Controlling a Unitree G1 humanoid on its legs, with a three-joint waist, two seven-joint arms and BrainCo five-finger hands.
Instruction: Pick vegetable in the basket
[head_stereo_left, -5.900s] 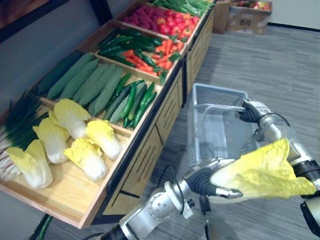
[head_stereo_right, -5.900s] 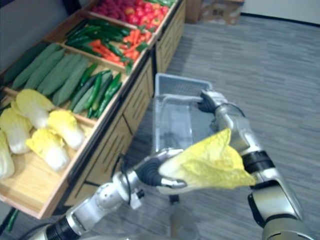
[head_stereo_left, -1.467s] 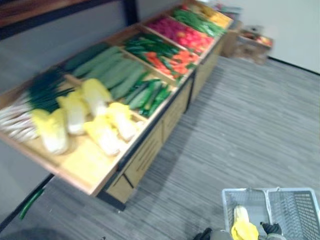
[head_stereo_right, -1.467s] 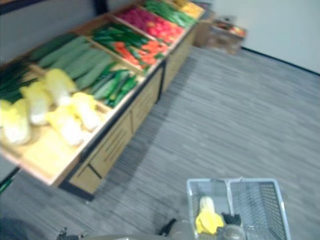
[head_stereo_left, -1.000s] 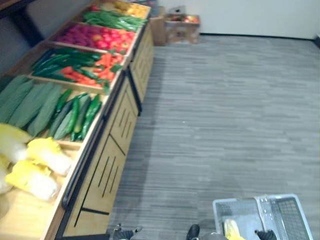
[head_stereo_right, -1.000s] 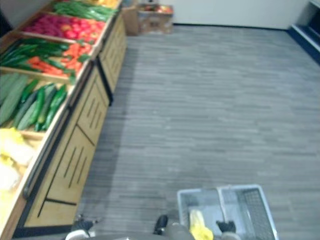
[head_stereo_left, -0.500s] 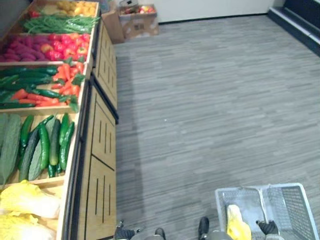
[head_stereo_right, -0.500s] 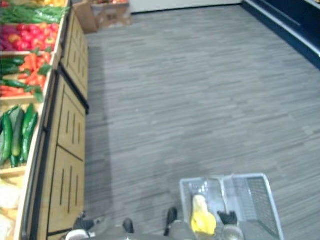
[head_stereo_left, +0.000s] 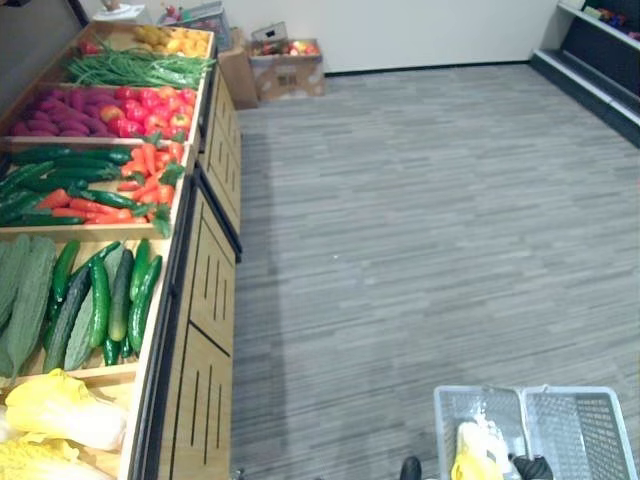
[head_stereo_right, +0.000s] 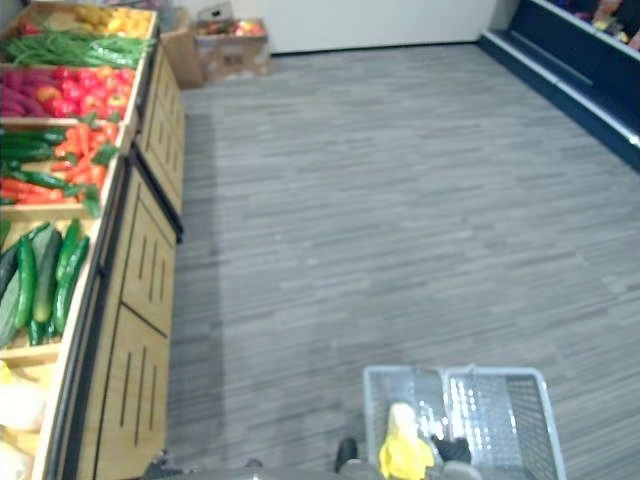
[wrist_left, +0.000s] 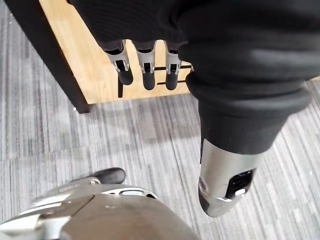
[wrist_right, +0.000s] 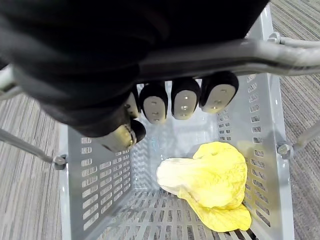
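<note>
A grey plastic basket (head_stereo_left: 585, 432) hangs low at my right side, above the grey floor. A yellow napa cabbage (wrist_right: 210, 182) lies inside it, against one wall, and shows from above as the cabbage (head_stereo_left: 473, 455). My right hand (wrist_right: 182, 102) has its fingers curled round the basket's handle (wrist_right: 280, 50); it is the dark right hand (head_stereo_left: 532, 467) at the basket's rim. My left hand (wrist_left: 145, 70) hangs with relaxed fingers beside the wooden cabinet (wrist_left: 90, 65) and holds nothing.
A long wooden display stand (head_stereo_left: 205, 290) runs along the left, holding cabbages (head_stereo_left: 60, 410), cucumbers (head_stereo_left: 110, 300), carrots with green peppers (head_stereo_left: 110, 185), red vegetables (head_stereo_left: 100, 108) and green beans (head_stereo_left: 140, 68). A cardboard box (head_stereo_left: 285, 65) stands at its far end. Dark shelving (head_stereo_left: 600, 45) lines the far right.
The cabbage has left my left hand and now lies in the basket, which has dropped from chest height to my right side. The camera has swung from the stand toward the open floor.
</note>
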